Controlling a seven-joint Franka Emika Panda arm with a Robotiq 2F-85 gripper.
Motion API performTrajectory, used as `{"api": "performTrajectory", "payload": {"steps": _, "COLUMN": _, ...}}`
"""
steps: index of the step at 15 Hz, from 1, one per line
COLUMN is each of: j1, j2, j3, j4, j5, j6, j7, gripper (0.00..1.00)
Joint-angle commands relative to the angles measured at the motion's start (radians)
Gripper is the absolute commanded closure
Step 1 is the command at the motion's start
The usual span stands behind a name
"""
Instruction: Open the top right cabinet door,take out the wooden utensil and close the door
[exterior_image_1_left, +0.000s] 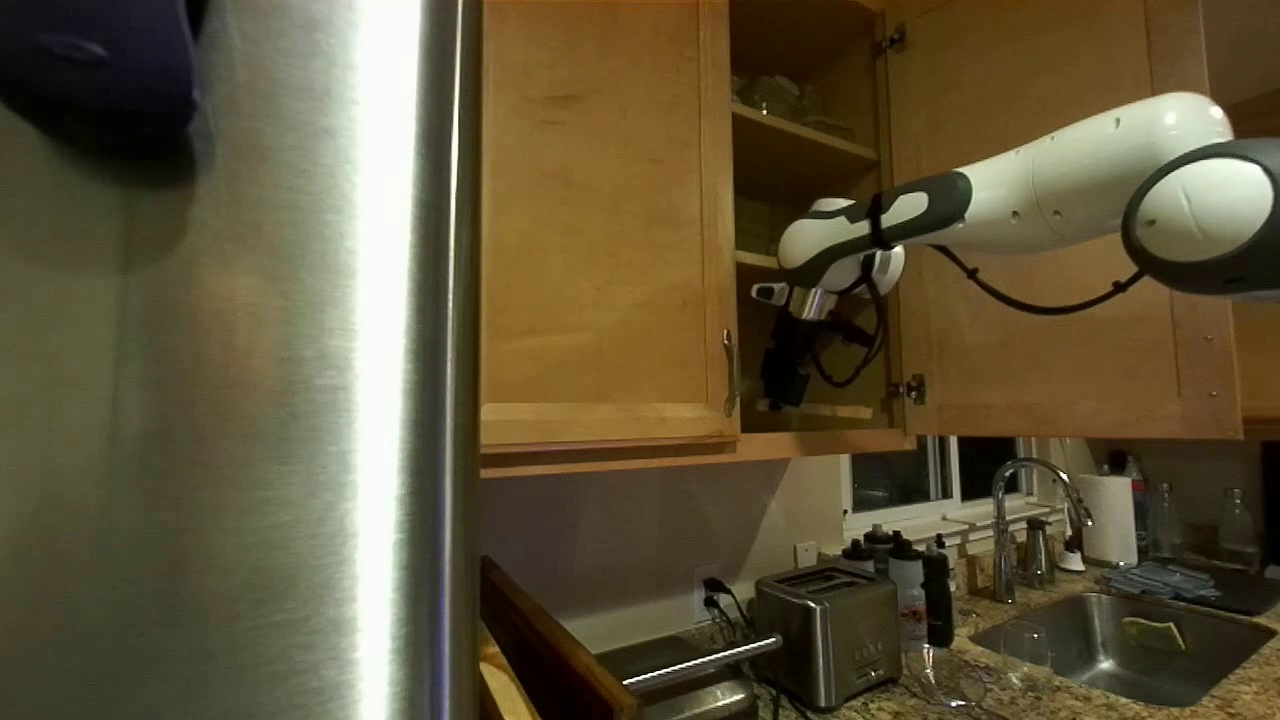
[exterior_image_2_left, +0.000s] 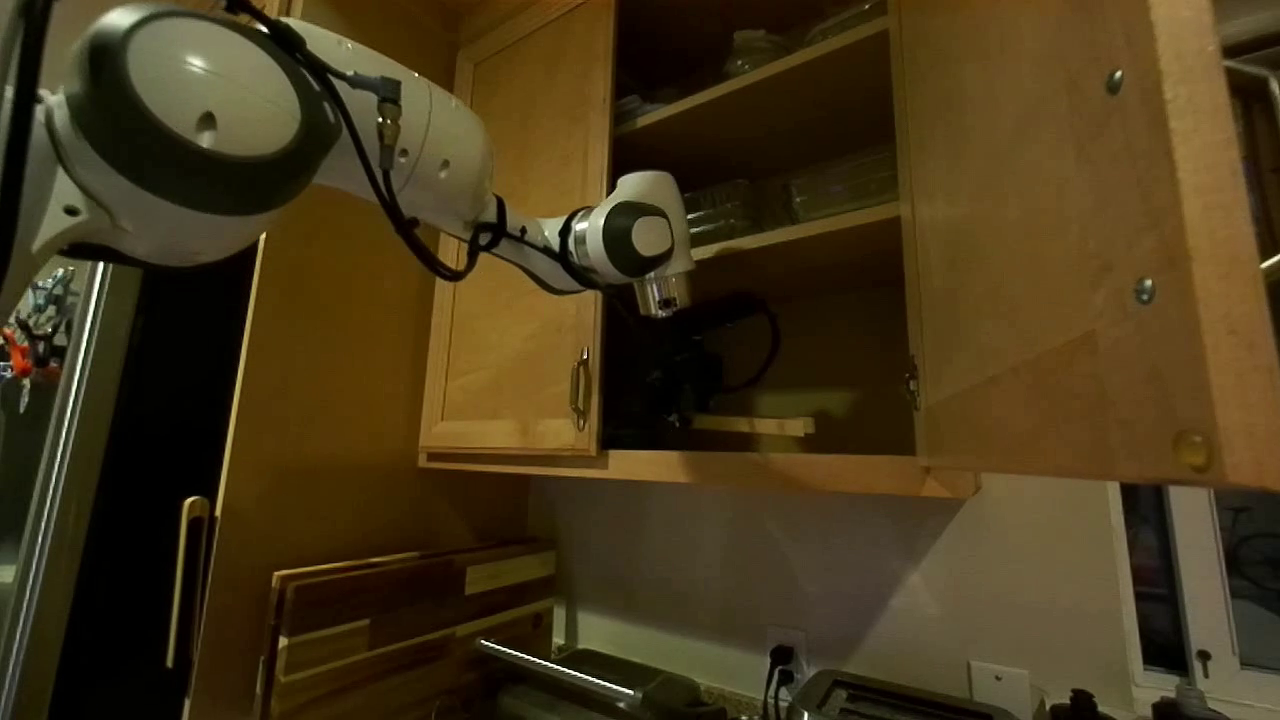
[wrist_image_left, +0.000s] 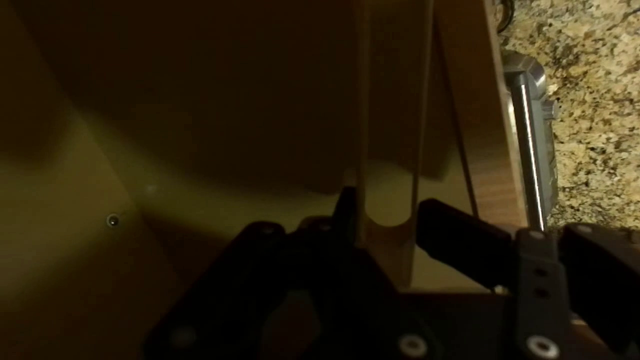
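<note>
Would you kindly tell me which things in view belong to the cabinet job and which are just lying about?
For the job:
open cabinet door
hand, inside the cabinet
wooden utensil, between the hand's fingers; whether firmly gripped, I cannot tell

Just lying about:
toaster
paper towel roll
bottles
bluish cloth
wooden boards
</note>
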Motion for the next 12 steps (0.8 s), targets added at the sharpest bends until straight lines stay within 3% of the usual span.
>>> {"api": "performTrajectory", "payload": {"steps": 1, "j1": -0.016, "j2": -0.162, "j3": -0.003, "j4": -0.221, "j5": 0.04, "j6": 0.092, "j7": -0.036, "gripper": 0.91}}
{"api": "performTrajectory", "payload": {"steps": 12, "j1": 0.029, "j2": -0.396, "j3": -0.028, "j4": -0.551, "j5": 0.151, "j6": 0.089, "j7": -0.015, "gripper": 0.91}}
